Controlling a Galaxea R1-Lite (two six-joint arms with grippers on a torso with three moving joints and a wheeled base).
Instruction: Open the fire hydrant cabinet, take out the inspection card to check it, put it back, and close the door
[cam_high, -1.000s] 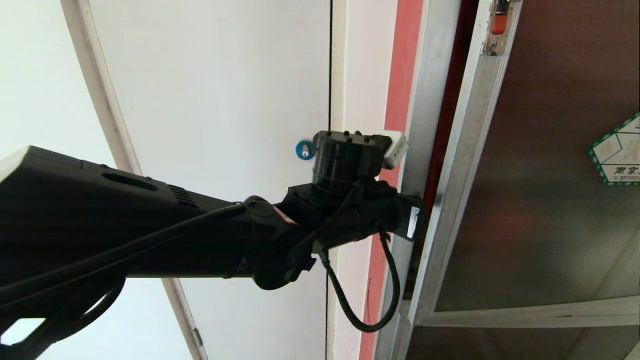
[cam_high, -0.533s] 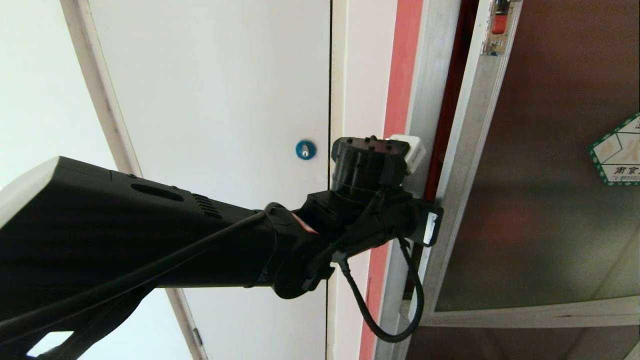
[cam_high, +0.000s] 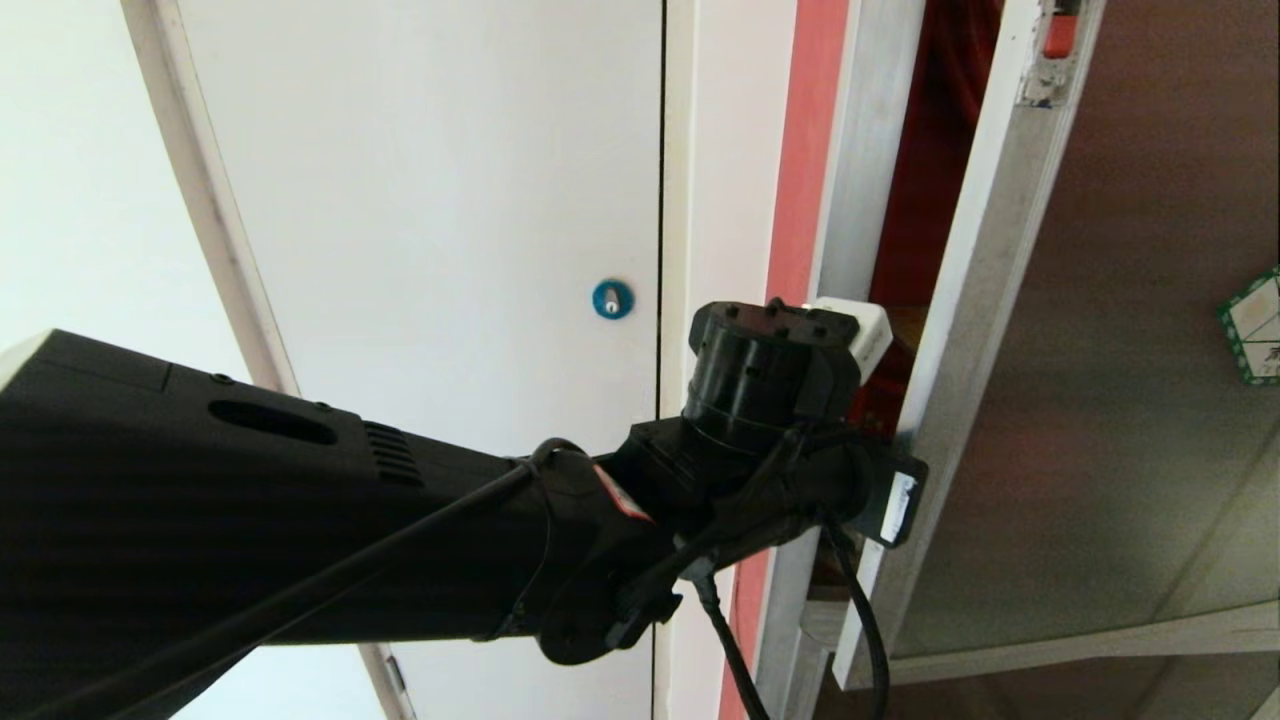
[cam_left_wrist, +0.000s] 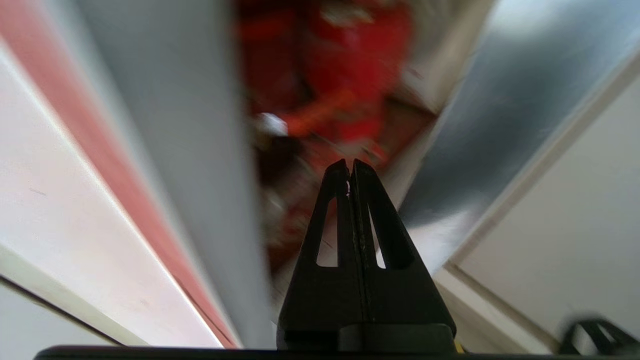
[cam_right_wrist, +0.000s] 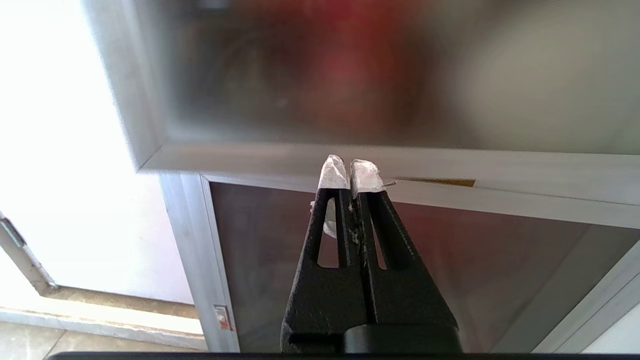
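The fire hydrant cabinet's silver frame post (cam_high: 860, 150) stands beside its door (cam_high: 1120, 350), a dark glass panel in an aluminium frame that hangs ajar. The door bears a green-bordered sticker (cam_high: 1250, 325) and a latch with a red tab (cam_high: 1058, 35). My left arm's wrist (cam_high: 770, 400) reaches into the gap at the door's edge. In the left wrist view my left gripper (cam_left_wrist: 350, 165) is shut and empty, between the frame post (cam_left_wrist: 190, 150) and the door's inner side (cam_left_wrist: 500, 110), pointing at blurred red fittings (cam_left_wrist: 350, 75). The inspection card is out of view. My right gripper (cam_right_wrist: 350, 167) is shut, tips wrapped white.
A plain white door with a blue round lock (cam_high: 611, 299) fills the left of the head view, with a red strip (cam_high: 800, 200) beside the cabinet. The right gripper faces a lower dark panel (cam_right_wrist: 450, 260) under an aluminium rail (cam_right_wrist: 500, 170).
The door has swung further open, so the gap at its edge is wider and the sticker sits further right. My left arm has moved right and down into the gap.
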